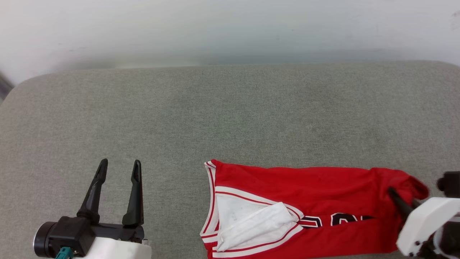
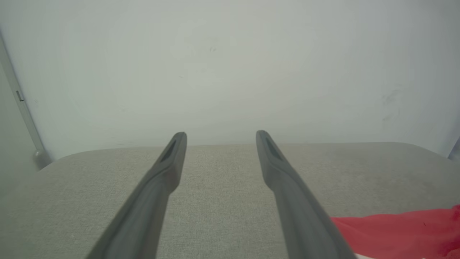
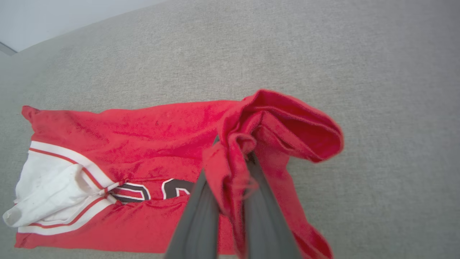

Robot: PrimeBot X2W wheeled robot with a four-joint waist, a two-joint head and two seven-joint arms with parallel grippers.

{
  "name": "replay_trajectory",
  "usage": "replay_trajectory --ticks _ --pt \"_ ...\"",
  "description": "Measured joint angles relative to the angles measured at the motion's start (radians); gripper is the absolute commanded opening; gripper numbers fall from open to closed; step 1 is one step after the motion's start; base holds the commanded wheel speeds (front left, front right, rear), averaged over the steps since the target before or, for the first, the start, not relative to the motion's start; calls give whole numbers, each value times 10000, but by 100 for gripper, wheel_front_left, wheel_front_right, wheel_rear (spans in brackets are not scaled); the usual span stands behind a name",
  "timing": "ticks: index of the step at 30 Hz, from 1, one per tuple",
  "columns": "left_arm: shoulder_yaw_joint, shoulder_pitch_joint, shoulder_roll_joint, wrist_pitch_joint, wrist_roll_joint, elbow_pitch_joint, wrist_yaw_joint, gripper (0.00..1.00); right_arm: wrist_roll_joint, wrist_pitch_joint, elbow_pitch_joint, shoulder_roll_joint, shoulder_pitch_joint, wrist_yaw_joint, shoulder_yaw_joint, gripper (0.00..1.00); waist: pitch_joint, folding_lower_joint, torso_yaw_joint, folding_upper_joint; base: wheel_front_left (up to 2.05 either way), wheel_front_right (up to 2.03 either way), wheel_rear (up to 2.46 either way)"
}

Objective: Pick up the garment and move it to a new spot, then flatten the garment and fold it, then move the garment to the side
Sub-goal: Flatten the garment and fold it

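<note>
The garment (image 1: 316, 187) is held at its right end by our right end effector (image 1: 393, 192). The two dark fingers are pressed together on a bunch of red cloth. In the right wrist view this bunch stands a little above the rest, with a loose fold beside the fingers.

From this grip the garment stretches toward our left, so its long axis runs left to right across the near part of the grey worktop (image 1: 230, 115). Its other end, with the white panel (image 1: 251, 219) and the striped trim, lies flat near the middle. Black lettering shows partly in a crease.

Our left end effector (image 1: 120, 163) has its fingers wide apart and holds nothing. It is well apart from the white end, on the left side, yet it is the nearer arm to that free end.

The near edge of the garment leaves the bottom of the head view, so we cannot tell how close it is to the front edge of the worktop. Toward the far edge, below the pale wall (image 1: 230, 28), and toward the left there is much bare surface. We judge that a move in either direction has enough room.
</note>
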Motion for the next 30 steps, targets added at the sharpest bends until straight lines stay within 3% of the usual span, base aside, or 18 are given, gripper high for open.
replay_trajectory --ticks 6,12,19,30 --pt "-52 58 -8 0 -19 4 0 100 6 637 -951 711 208 0 1248 0 -127 0 179 0 0 0 0" --pt "-52 118 -4 0 -65 2 0 100 105 706 -1097 1120 -2 -2 2558 0 -108 0 437 0 0 0 0" --pt "-105 98 -6 0 -75 65 0 100 251 155 -527 1342 -906 0 3639 0 -12 0 822 0 0 0 0" --pt "-215 -67 -23 0 -73 217 0 100 445 -341 1377 1361 -1645 -2 5131 0 196 0 1445 0 0 0 0"
